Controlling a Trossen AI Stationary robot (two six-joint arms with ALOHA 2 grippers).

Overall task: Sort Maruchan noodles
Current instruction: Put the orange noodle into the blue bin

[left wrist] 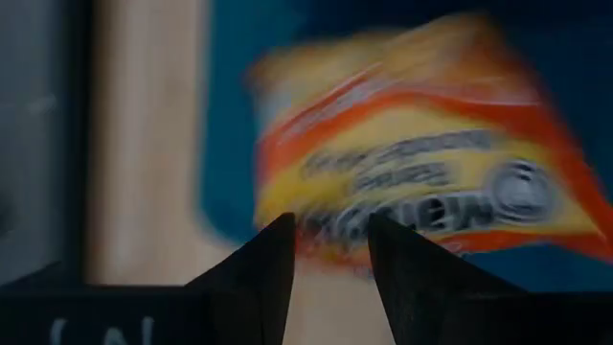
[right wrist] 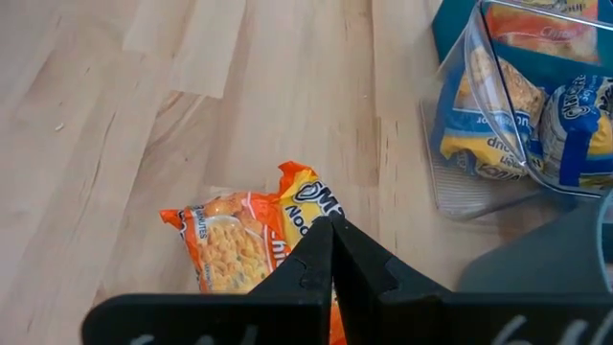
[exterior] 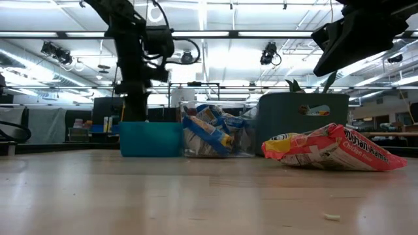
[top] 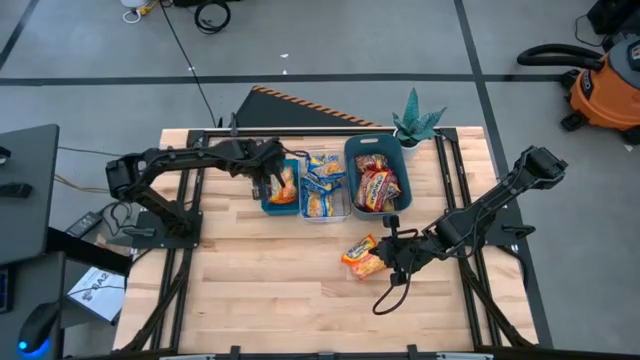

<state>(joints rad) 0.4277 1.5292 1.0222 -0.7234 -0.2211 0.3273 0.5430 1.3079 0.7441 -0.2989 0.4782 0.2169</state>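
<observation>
A pale wooden table [top: 270, 290] fills the middle of the high view, with grey floor around it and an orange shop vacuum [top: 608, 85] at the upper right. Two orange noodle packets [top: 363, 257] lie loose on the bare wood right of centre, overlapping each other; the right gripper [top: 393, 252] sits just beside them, and in its wrist view its fingers are pressed together with no gap, their tips covering part of the nearer packet [right wrist: 244, 240]. Along the upper middle stand three bins in a row: a blue bin [top: 267, 205] on the left holding an orange packet [top: 284, 185], a clear bin [top: 322, 214] with blue-and-yellow packets [top: 322, 178], and a teal bin [top: 352, 150] with red packets [top: 377, 186]. The left gripper [top: 262, 185] hangs over the blue bin; in its wrist view the fingers [left wrist: 273, 273] stand narrowly apart with the blurred orange packet beyond them, and contact cannot be made out. A small green plant [top: 416, 122] stands at the table's upper right edge. In the low view the teal bin hides its contents.
</observation>
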